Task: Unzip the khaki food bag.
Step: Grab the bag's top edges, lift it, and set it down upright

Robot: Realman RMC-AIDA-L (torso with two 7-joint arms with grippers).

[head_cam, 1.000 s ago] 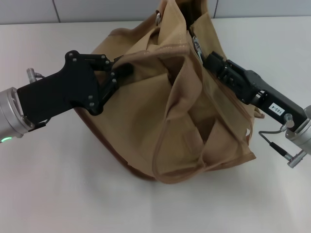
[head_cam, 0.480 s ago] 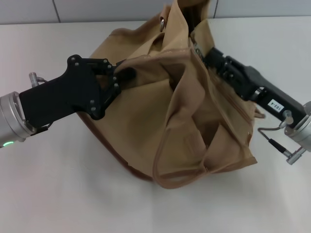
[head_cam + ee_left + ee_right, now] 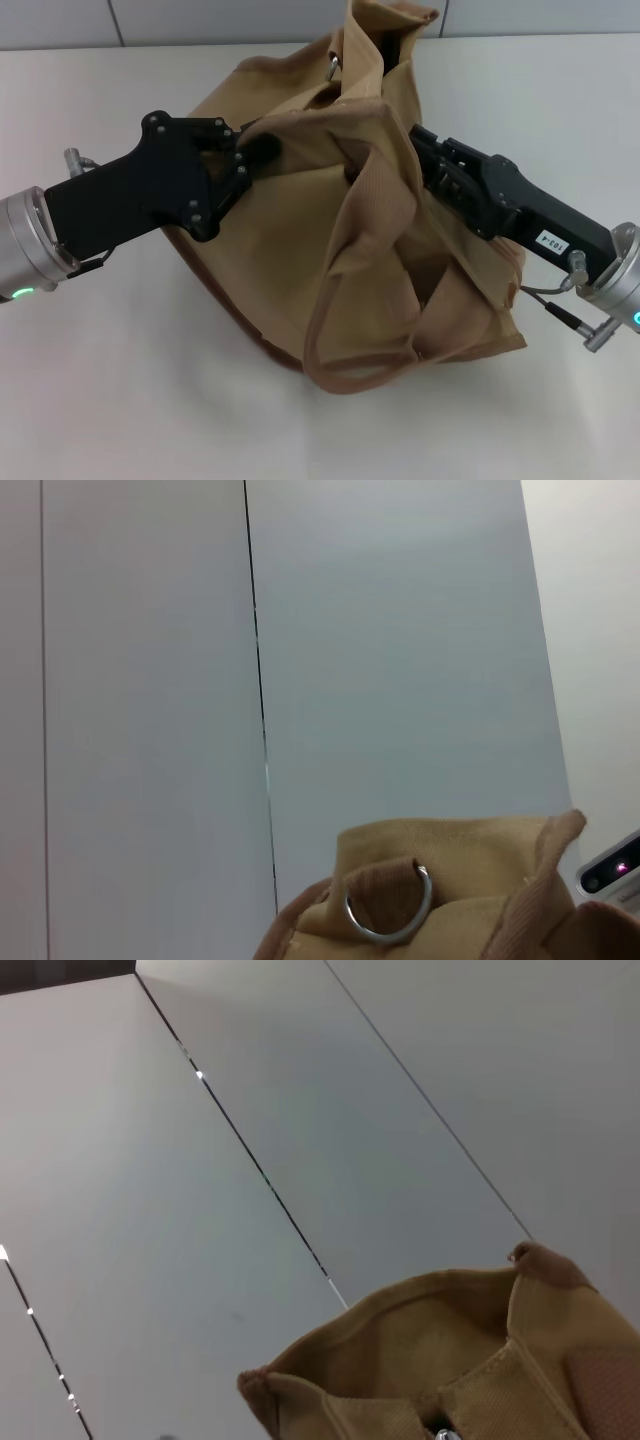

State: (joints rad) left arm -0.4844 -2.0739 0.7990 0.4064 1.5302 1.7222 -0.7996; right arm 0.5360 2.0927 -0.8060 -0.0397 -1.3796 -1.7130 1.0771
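1. Two grippers work on one soft thing: the khaki food bag (image 3: 370,250) sits slumped in the middle of the white table (image 3: 120,400), its cloth creased and folded over itself, one webbing handle (image 3: 330,330) drooping toward the near edge.
2. At the bag's left upper edge, the left gripper (image 3: 250,152) is clenched on a fold of canvas, the fabric bunching between its fingers.
3. At the right side of the bag's mouth, the right gripper (image 3: 422,150) presses in; its fingertips are buried in cloth, so I cannot tell whether they are clamped or loose.
4. Judging by the sag, the bag looks light and limp; it will likely follow any pull rather than resist, so the mouth needs one side anchored taut.
5. Best holds seem to be the stiffer piped seam and the metal ring (image 3: 388,908) near the top, not loose panel cloth.
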